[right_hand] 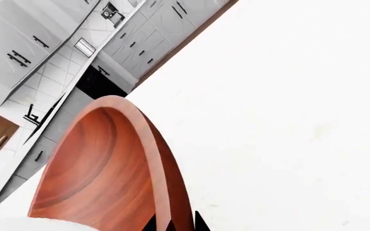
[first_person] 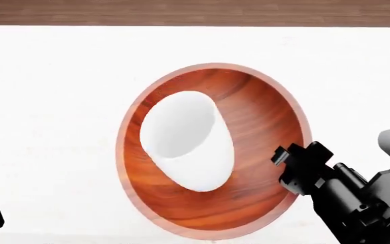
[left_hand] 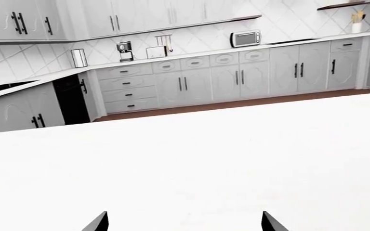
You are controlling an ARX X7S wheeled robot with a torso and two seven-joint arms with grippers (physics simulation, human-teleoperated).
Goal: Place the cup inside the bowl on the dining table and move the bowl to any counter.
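Glossy white cup (first_person: 185,140), reddish-brown grain-banded bowl (first_person: 263,127), plain white dining table (first_person: 53,86), grey cabinets (left_hand: 236,79).

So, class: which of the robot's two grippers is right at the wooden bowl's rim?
The right gripper: it sits at the bowl's near-right rim, fingers straddling the wall. The left gripper hovers over bare dining table, away from the bowl.

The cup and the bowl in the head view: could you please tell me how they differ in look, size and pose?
The cup is glossy plain white; the bowl is reddish-brown wood with grain bands. The cup is much smaller and lies tilted on its side inside the bowl, while the bowl is held tilted above the dining table. The right gripper is at the bowl's rim, not the cup. Both are round, open vessels.
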